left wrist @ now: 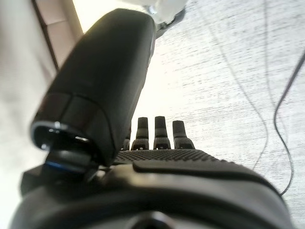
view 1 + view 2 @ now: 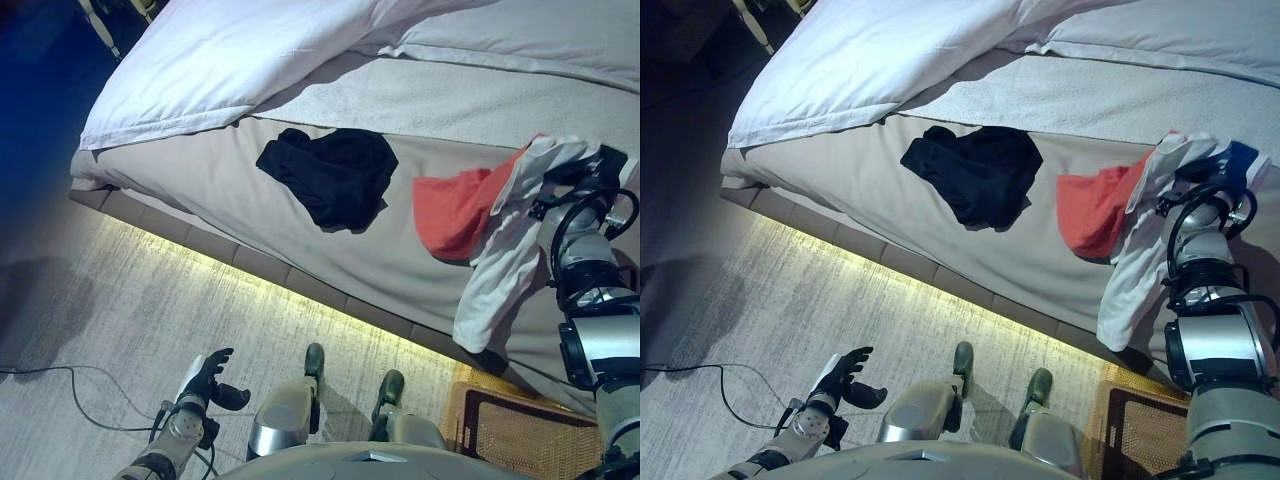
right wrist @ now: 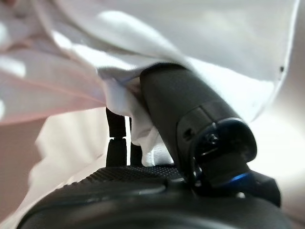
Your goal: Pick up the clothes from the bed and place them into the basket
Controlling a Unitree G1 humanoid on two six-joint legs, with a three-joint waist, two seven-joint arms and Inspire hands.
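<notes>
Two clothes are in view. The red-and-white garment [image 2: 505, 250] hangs over the bed's [image 2: 230, 180] near edge toward its right end; the right hand [image 3: 157, 114] is in it, its thumb and fingers pinching a fold of the white cloth. The red part of this garment [image 2: 455, 212] lies flat on the bed just beside the white part. One black garment [image 2: 335, 172] lies crumpled near the middle of the near edge, well apart from the red-and-white one. One woven basket [image 2: 520, 430] stands on the floor [image 2: 150, 300] below the bed's right end. The left hand [image 2: 212, 380] hangs low over the pale carpeted floor; its fingers are relaxed and hold nothing. One white duvet [image 2: 230, 50] covers the far side of the bed.
</notes>
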